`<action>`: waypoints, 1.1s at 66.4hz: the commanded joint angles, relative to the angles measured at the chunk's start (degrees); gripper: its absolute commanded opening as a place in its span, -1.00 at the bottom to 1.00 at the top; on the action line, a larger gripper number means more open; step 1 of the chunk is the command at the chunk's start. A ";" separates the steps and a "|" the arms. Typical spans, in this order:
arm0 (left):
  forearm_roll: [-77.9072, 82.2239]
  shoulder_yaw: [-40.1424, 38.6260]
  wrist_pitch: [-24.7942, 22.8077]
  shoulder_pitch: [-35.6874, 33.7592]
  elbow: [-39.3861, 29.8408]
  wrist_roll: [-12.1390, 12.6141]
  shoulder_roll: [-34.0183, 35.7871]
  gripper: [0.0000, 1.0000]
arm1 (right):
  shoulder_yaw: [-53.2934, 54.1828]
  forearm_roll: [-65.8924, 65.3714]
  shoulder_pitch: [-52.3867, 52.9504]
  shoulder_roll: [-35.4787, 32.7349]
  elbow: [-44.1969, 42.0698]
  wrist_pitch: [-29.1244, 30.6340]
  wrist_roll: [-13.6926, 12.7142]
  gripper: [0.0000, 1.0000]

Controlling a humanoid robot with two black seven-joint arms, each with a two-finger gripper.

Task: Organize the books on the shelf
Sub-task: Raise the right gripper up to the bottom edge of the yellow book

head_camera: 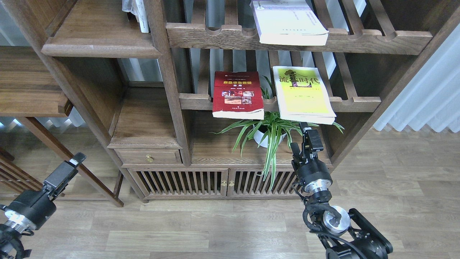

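Three books [238, 94] on two slatted racks [345, 104].

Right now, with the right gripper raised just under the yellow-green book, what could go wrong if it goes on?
1. The yellow-green book overhangs the slatted rack's front rail; a push from the right gripper below could tip it off.
2. The potted plant sits beside that gripper, so its leaves may be caught or the pot knocked.
3. The dark red book also juts past the rail and might slip if the rack is shaken.
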 commanded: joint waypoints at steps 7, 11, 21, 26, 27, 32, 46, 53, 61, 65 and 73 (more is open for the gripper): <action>0.02 -0.10 0.00 -0.08 0.16 0.01 -0.06 1.00 | 0.17 3.31 4.29 0.00 -1.21 -0.34 -0.01 0.99; 0.02 -0.37 0.00 -0.08 0.16 0.01 -0.06 1.00 | 0.17 3.40 5.17 0.00 -2.36 -0.43 -0.10 0.99; 0.02 -0.81 0.00 -0.08 0.16 0.01 -0.06 1.00 | 0.35 3.75 7.54 0.00 -5.96 -0.43 -0.10 0.99; 0.02 -0.81 0.00 0.00 0.16 0.01 -0.06 1.00 | 0.44 4.01 8.25 0.00 -7.37 -0.52 -0.10 0.99; 0.02 -0.81 0.00 0.00 0.16 0.01 -0.06 1.00 | 0.44 4.01 8.34 0.00 -7.54 -0.52 -0.10 0.99; 0.02 -0.81 0.00 0.00 0.25 0.01 -0.06 1.00 | 0.70 3.93 9.13 0.00 -9.12 -0.52 -0.18 0.99; 0.02 -0.81 0.00 0.00 0.34 0.01 -0.06 1.00 | 0.17 3.31 11.50 0.00 -11.24 -0.43 -0.36 0.99; 0.02 -0.90 0.00 0.00 0.34 0.01 -0.06 1.00 | 0.26 3.31 11.50 0.00 -11.24 -0.34 -0.19 0.99; 0.02 -1.07 0.00 0.00 0.34 0.01 -0.06 1.00 | 0.26 3.31 11.41 0.00 -11.24 -0.34 -0.18 0.99; 0.02 -1.34 0.00 0.00 0.34 0.01 -0.06 1.00 | 0.17 3.31 11.41 0.00 -11.32 -0.34 -0.18 0.99; 0.02 -1.42 0.00 0.09 0.42 0.01 -0.06 1.00 | 0.00 3.31 11.41 0.00 -11.32 -0.34 -0.27 0.99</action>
